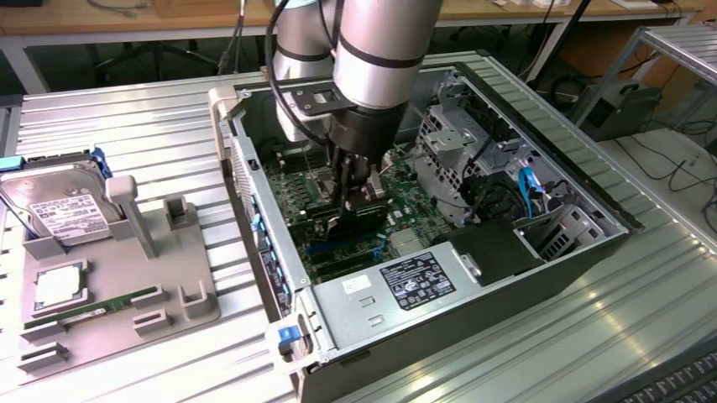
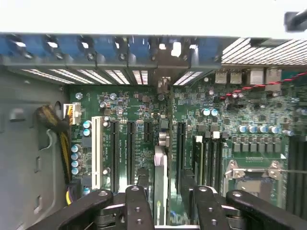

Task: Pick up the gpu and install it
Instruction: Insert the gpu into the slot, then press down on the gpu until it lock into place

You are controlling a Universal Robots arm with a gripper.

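Gripper (image 1: 356, 204): centre of the exterior frame, lowered into the open PC case (image 1: 560, 180); in the wrist view (image 2: 165, 201) its fingers (image 2: 136, 208) stand closed on both sides of the card, gripping it.
Gpu (image 2: 160, 179): on edge between the fingers, upright on the motherboard (image 2: 139, 124) among the expansion slots.
Holder tray (image 1: 112, 294): left of frame, carrying hard drive (image 1: 56, 206) and memory stick (image 1: 96, 304).
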